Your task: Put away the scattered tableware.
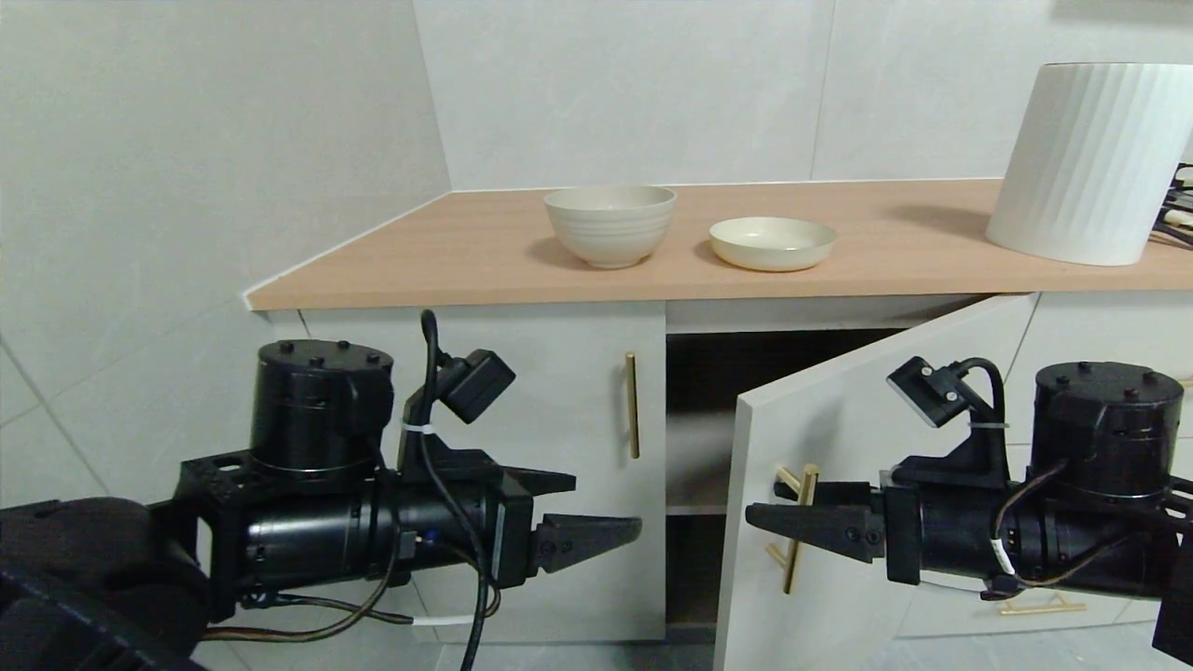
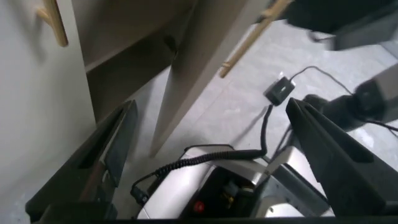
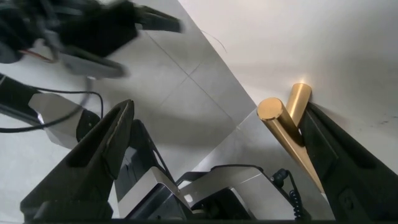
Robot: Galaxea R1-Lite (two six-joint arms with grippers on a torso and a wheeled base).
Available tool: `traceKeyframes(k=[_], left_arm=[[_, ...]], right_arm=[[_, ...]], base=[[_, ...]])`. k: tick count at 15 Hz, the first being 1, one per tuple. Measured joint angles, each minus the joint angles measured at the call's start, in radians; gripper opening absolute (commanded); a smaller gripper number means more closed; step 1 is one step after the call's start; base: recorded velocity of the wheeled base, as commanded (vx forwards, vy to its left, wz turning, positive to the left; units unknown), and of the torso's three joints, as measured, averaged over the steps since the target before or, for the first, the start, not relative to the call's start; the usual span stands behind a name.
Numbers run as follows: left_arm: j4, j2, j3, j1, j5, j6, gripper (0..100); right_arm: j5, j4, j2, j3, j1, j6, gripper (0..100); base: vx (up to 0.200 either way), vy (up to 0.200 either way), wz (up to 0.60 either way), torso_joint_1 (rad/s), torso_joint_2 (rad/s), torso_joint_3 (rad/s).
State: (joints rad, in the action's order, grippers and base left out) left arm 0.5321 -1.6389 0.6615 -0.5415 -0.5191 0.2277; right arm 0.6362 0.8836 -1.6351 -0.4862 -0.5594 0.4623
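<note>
A cream ribbed bowl and a shallow cream plate stand side by side on the wooden countertop. Below them the right cabinet door hangs partly open, with a gold handle on it. My right gripper is open at that handle. In the right wrist view the handle lies between the spread fingers, close to one of them. My left gripper is open and holds nothing, low in front of the closed left door.
A tall white ribbed container stands at the counter's right end. The closed door carries a vertical gold handle. Inside the dark cabinet a shelf shows. Grey floor tiles with cables lie below.
</note>
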Motion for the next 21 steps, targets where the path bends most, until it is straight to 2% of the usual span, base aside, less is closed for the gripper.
traceKeyframes(k=[5, 6, 9, 10, 11, 14, 16, 18, 20, 21], left_arm=[[0.032, -0.084, 0.029, -0.012, 0.001, 0.008, 0], [0.064, -0.103, 0.050, -0.020, 0.001, 0.041, 0], [0.189, -0.176, 0.105, -0.064, 0.002, 0.176, 0], [0.223, -0.215, 0.130, -0.073, 0.004, 0.203, 0], [0.256, -0.258, 0.151, -0.079, 0.011, 0.214, 0], [0.421, -0.390, 0.186, -0.102, 0.057, 0.227, 0], [0.508, -0.463, 0.194, -0.112, 0.093, 0.227, 0], [0.547, -0.517, 0.218, -0.123, 0.115, 0.230, 0], [0.573, -0.555, 0.249, -0.141, 0.175, 0.231, 0], [0.582, -0.565, 0.254, -0.149, 0.181, 0.230, 0]], right_arm=[[-0.001, -0.001, 0.001, 0.005, -0.006, 0.000, 100], [-0.001, -0.002, 0.004, 0.007, -0.006, 0.000, 100], [0.000, -0.002, 0.009, 0.012, -0.006, 0.000, 100], [0.000, -0.002, 0.010, 0.013, -0.006, 0.000, 100], [0.000, -0.002, 0.011, 0.017, -0.006, -0.007, 100], [0.001, -0.002, 0.017, 0.040, -0.005, -0.096, 100], [0.000, -0.002, 0.019, 0.050, -0.004, -0.105, 100], [-0.002, -0.004, 0.020, 0.053, -0.002, -0.107, 100], [-0.007, -0.007, 0.022, 0.056, 0.010, -0.107, 100], [-0.017, -0.011, 0.021, 0.058, 0.019, -0.106, 100]], base=[[0.000, 0.000, 0.00, 0.000, 0.00, 0.000], [0.000, 0.000, 0.00, 0.000, 0.00, 0.000], [0.000, 0.000, 0.00, 0.000, 0.00, 0.000], [0.000, 0.000, 0.00, 0.000, 0.00, 0.000], [0.000, 0.000, 0.00, 0.000, 0.00, 0.000], [0.000, 0.000, 0.00, 0.000, 0.00, 0.000], [0.000, 0.000, 0.00, 0.000, 0.00, 0.000], [0.000, 0.000, 0.00, 0.000, 0.00, 0.000], [0.000, 0.000, 0.00, 0.000, 0.00, 0.000], [0.000, 0.000, 0.00, 0.000, 0.00, 0.000]])
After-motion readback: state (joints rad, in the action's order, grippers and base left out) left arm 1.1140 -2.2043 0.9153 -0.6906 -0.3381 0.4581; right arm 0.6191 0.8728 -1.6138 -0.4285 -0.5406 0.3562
